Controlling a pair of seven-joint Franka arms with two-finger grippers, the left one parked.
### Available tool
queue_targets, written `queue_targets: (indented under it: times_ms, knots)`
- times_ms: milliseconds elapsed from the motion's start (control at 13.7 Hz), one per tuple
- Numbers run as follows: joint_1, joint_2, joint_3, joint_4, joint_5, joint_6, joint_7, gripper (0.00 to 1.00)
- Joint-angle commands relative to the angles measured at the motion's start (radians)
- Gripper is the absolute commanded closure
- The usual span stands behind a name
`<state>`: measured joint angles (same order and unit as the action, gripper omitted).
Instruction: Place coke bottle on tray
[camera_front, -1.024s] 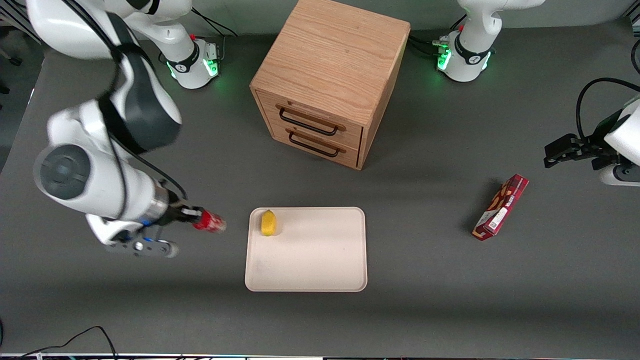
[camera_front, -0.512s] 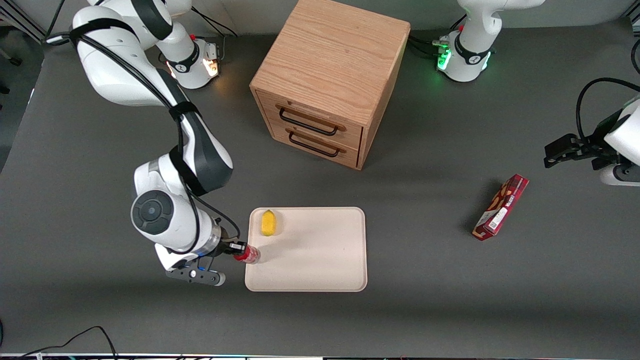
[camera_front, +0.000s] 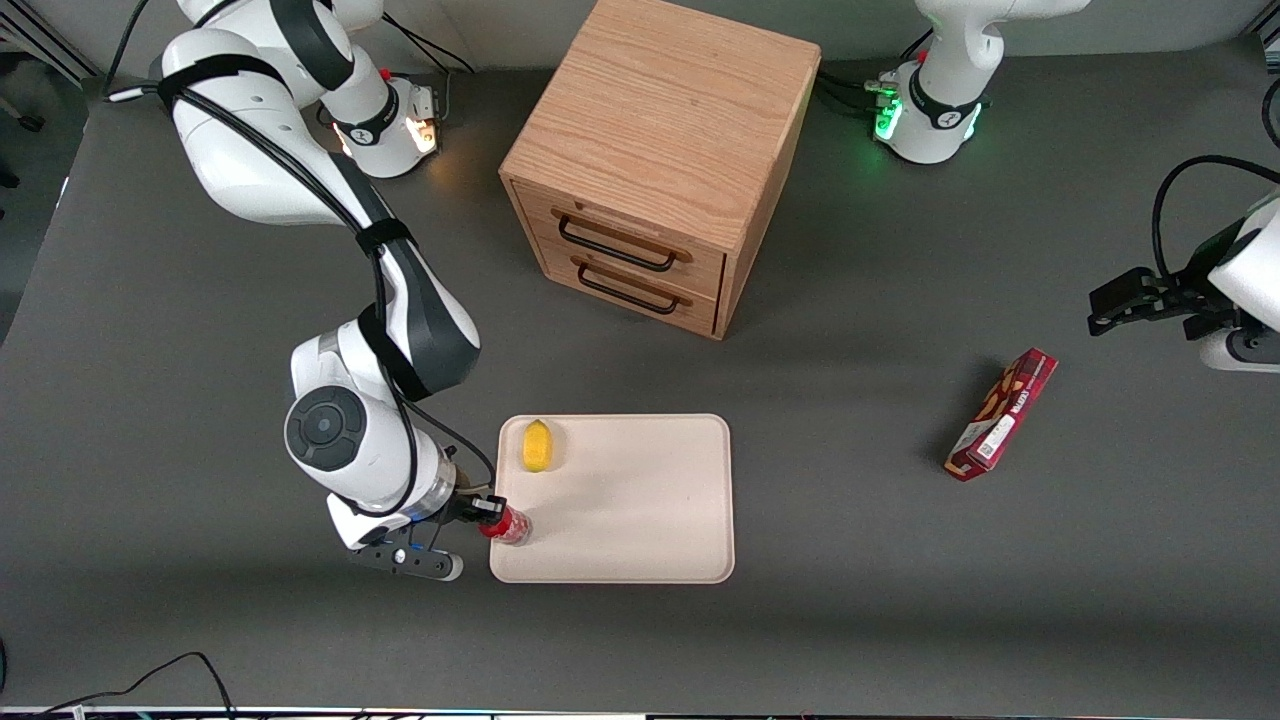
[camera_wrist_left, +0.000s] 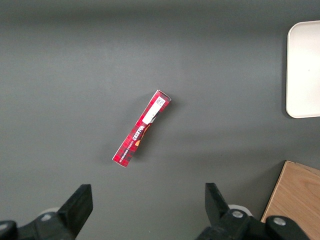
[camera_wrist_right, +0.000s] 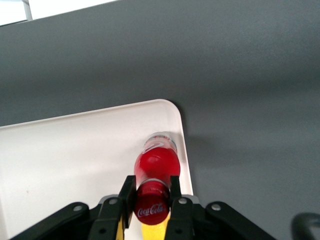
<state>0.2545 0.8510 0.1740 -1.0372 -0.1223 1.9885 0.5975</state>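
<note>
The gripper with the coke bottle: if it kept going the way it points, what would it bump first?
Probably the tray: the gripper, shut on the coke bottle, points down over the tray's edge. How high it hangs is unclear.

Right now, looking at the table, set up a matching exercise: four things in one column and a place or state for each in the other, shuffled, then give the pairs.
1. bottle
2. lemon
3. snack box
4. tray

A. lying on the table toward the parked arm's end
B. on the tray, nearer the cabinet
C. held in the gripper at the tray's edge
D. cream, in front of the drawers

Pairs: 1-C, 2-B, 3-A, 4-D
</note>
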Motion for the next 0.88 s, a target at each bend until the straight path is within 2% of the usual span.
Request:
queue_targets:
  times_ms: [0, 73, 146, 220, 293, 512, 805]
  knots:
    - [0.015, 0.016, -0.01, 0.014, -0.023, 0.036, 0.047, 1.0]
    - [0.015, 0.016, -0.01, 0.01, -0.026, 0.042, 0.06, 0.91]
    - [0.015, 0.016, -0.01, 0.009, -0.042, 0.042, 0.068, 0.66]
    - [0.015, 0.014, -0.008, 0.009, -0.055, 0.042, 0.068, 0.22]
    - [0.014, 0.007, -0.008, 0.009, -0.056, 0.042, 0.068, 0.0]
    - [-0.001, -0.067, -0.005, -0.07, -0.054, 0.02, 0.058, 0.0]
    - [-0.069, -0.352, 0.015, -0.385, -0.042, -0.022, 0.0, 0.0]
